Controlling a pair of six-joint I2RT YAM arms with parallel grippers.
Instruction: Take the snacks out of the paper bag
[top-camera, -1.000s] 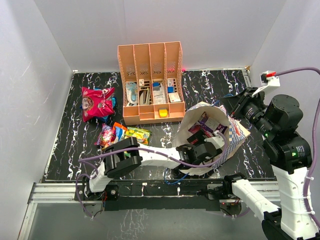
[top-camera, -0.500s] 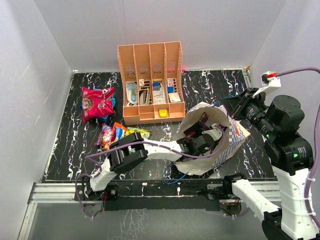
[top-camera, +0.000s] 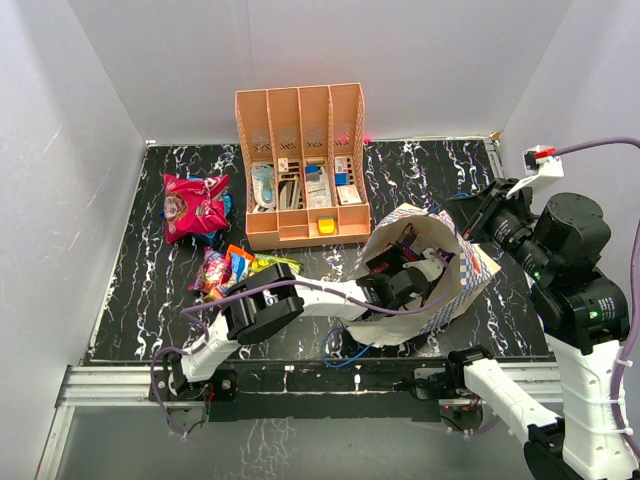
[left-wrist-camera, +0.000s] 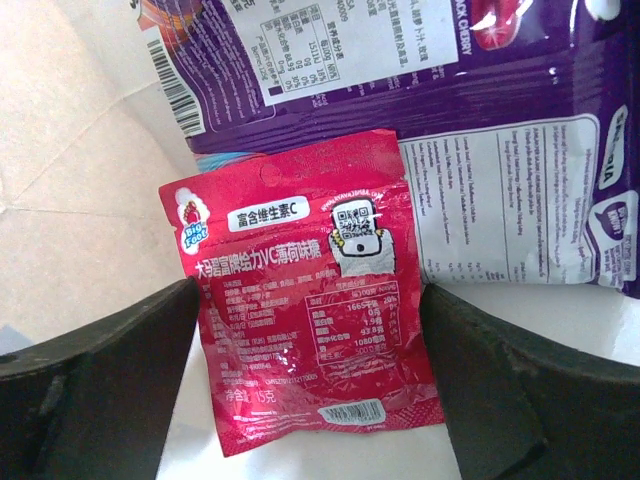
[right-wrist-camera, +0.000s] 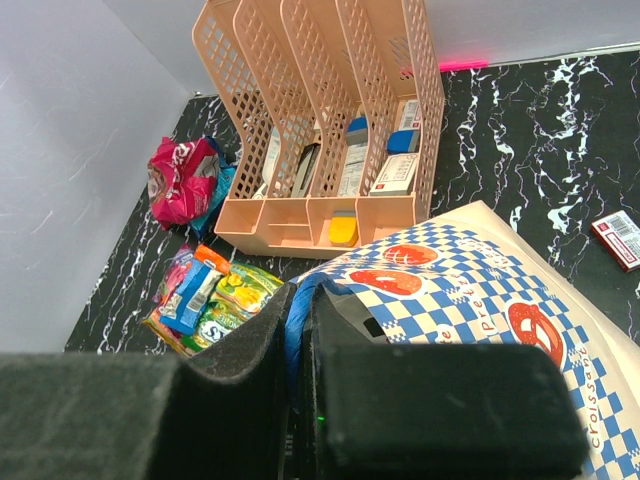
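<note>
The paper bag (top-camera: 472, 272) lies on its side with its mouth toward the left. My left gripper (top-camera: 402, 280) is inside it and open. In the left wrist view its fingers (left-wrist-camera: 100, 385) flank a red snack packet (left-wrist-camera: 300, 300) lying on the cream inside of the bag (left-wrist-camera: 70, 200). A purple packet (left-wrist-camera: 470, 110) lies just behind the red one. My right gripper (right-wrist-camera: 305, 345) is shut on the bag's blue cord handle (right-wrist-camera: 300, 315) and holds the mouth up; it also shows in the top view (top-camera: 470, 215). Several snacks (top-camera: 235, 268) lie outside the bag on the table.
An orange slotted desk organizer (top-camera: 300, 160) stands at the back centre. Pink and red packets (top-camera: 195, 205) lie at the back left. A small red box (right-wrist-camera: 622, 240) lies on the table right of the bag. Grey walls close in three sides.
My left gripper has pushed deeper into the bag, toward its far end. The right gripper still holds the handle in the same place.
</note>
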